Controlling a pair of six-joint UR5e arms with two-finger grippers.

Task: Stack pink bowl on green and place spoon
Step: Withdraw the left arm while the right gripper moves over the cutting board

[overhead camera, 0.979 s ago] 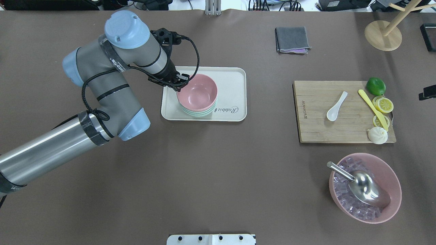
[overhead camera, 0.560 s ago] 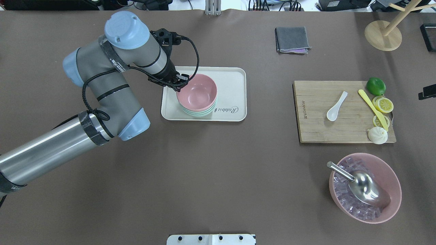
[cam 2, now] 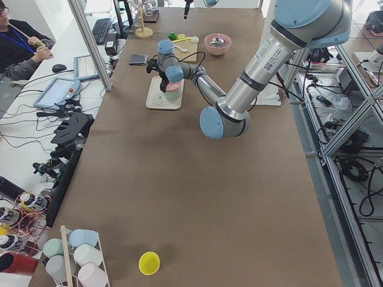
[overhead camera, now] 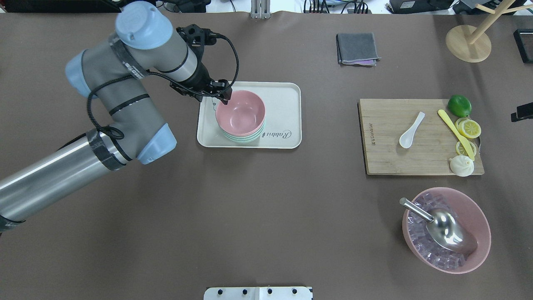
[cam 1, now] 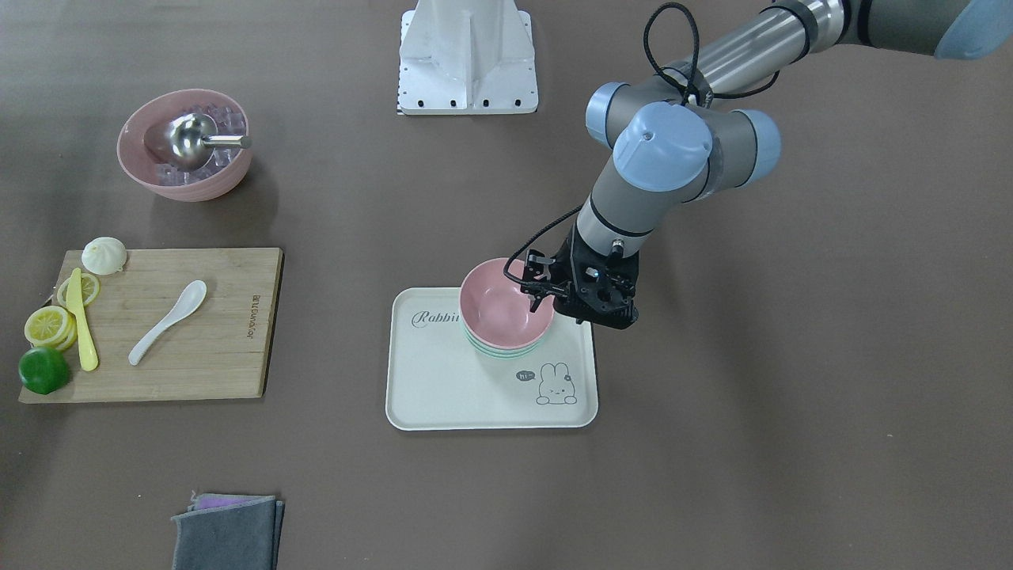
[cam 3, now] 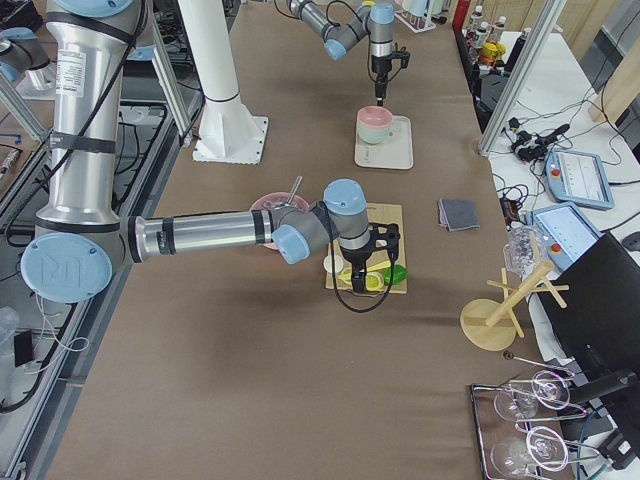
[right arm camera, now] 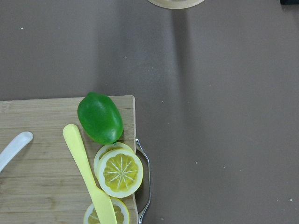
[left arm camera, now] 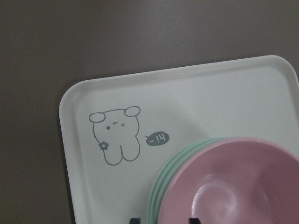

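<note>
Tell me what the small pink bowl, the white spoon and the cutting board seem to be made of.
The pink bowl: likely matte plastic or a fibre composite; flat, even colour with only a soft sheen. The spoon: glossy white, ceramic or melamine, cannot tell which. The cutting board: wood or bamboo, with visible strips and grain, unvarnished look.

A rectangular cream plastic tray [overhead camera: 283, 104] with a rabbit print lies on the brown desk [overhead camera: 266, 208]. A wooden cutting board [overhead camera: 387, 158] carries a yellow plastic knife [overhead camera: 456, 134], lemon slices [overhead camera: 469, 128], a dark green lime [overhead camera: 459, 105] and seemingly a white steamed bun [overhead camera: 461, 166]. A large pink bowl [overhead camera: 479, 212] holds clear cubes [overhead camera: 420, 246] and a shiny metal scoop [overhead camera: 452, 231].
</note>
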